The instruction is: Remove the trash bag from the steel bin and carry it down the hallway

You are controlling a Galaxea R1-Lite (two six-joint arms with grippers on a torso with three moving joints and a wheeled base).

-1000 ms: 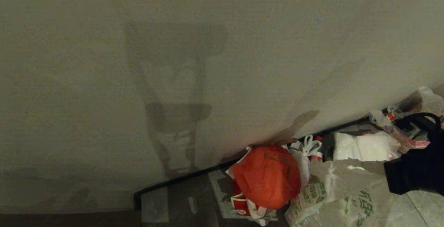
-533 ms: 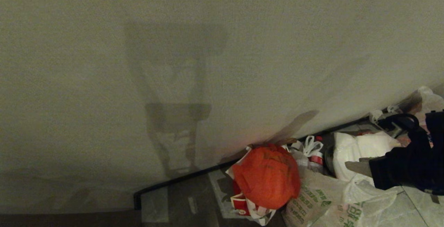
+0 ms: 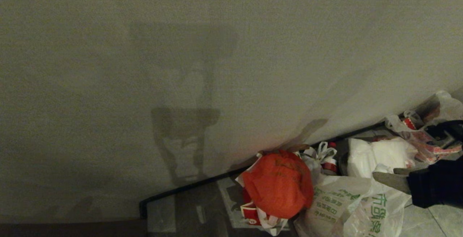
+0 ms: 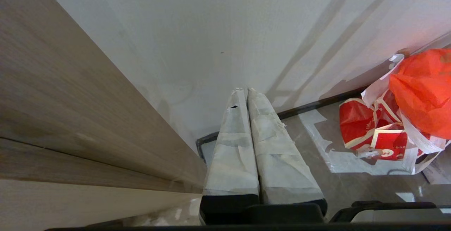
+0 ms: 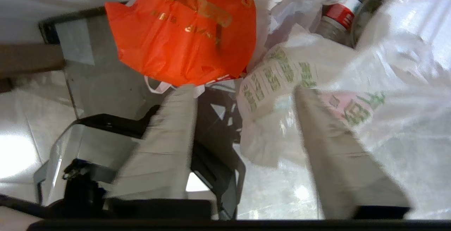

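Most of my head view is bare off-white wall [image 3: 217, 67], with the rubbish pile crammed into the lower right. The trash bag [image 3: 347, 208] lies slumped on the floor tiles there, beside the orange-red bag [image 3: 278, 182]. I read this as the drop-off step. My right gripper [image 5: 243, 93] stands with jaws spread, clasping nothing, the bag just beyond and under its tips; next I should back away cleanly. The left gripper [image 4: 246, 93] is parked, jaws pressed together.

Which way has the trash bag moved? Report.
Yes: the trash bag's top has sagged floorward from the right gripper; its base stays beside the orange bag.
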